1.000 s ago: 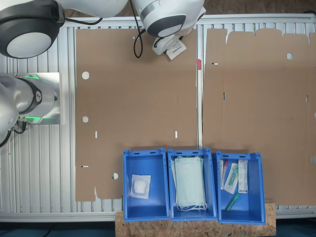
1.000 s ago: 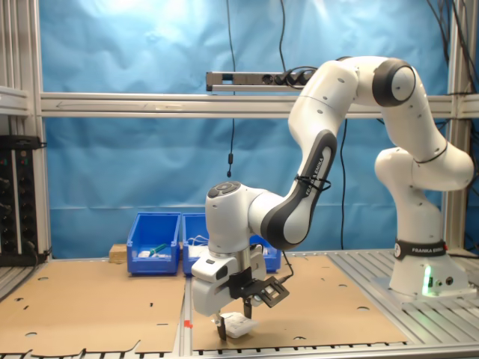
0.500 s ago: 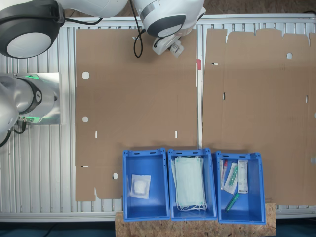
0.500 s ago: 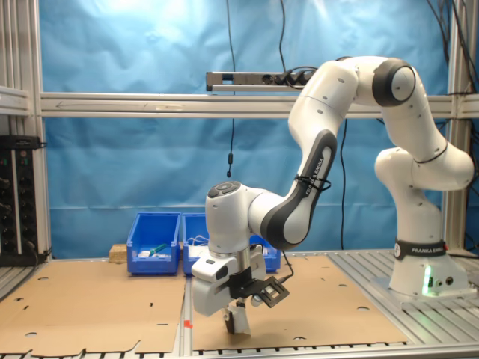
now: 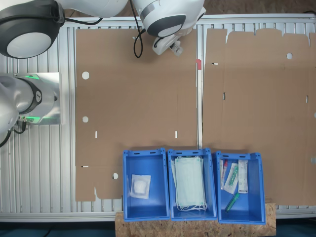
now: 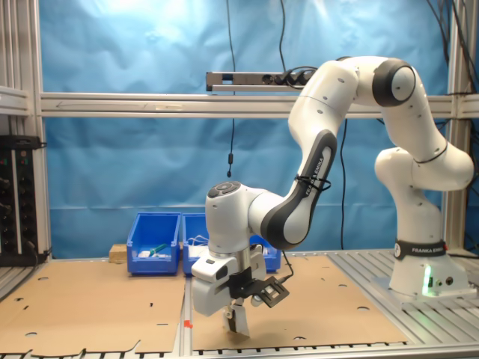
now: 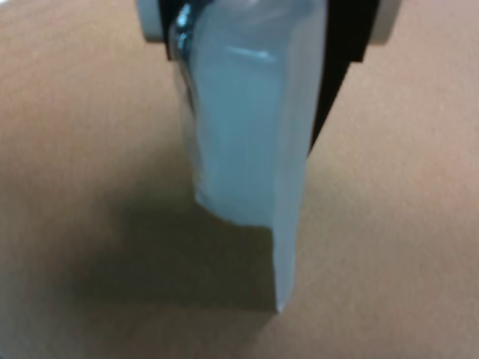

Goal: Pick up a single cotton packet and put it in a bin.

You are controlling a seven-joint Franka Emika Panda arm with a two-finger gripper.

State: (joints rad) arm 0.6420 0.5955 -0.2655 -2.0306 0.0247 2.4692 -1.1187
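- First exterior view: the arm's wrist sits at the top edge, above the brown cardboard sheet (image 5: 138,98). Just under it, the gripper (image 5: 174,48) shows as a small dark-and-white tip; the cotton packet (image 5: 176,50) is a thin sliver there, seen edge-on. Along the bottom edge stand three blue bins side by side. The bin on the first exterior view's left (image 5: 145,212) holds a plain white packet with a square pad (image 5: 139,186). The middle bin (image 5: 192,215) holds pale green face masks (image 5: 190,181). The bin on the first exterior view's right (image 5: 254,192) holds several small packets and a green item.
- Second exterior view: the white arm (image 6: 337,127) bends down to the cardboard at the front. The gripper (image 6: 236,320) points downward, clamped on the cotton packet (image 6: 239,321), which hangs upright, just clear of the cardboard. Three blue bins (image 6: 155,243) stand far behind, by the blue backdrop.
- Wrist view: the cotton packet (image 7: 251,142) hangs blurred and pale between the dark fingers (image 7: 337,67), which pinch its upper part. Its lower corner is above the cardboard, with its shadow cast beneath.
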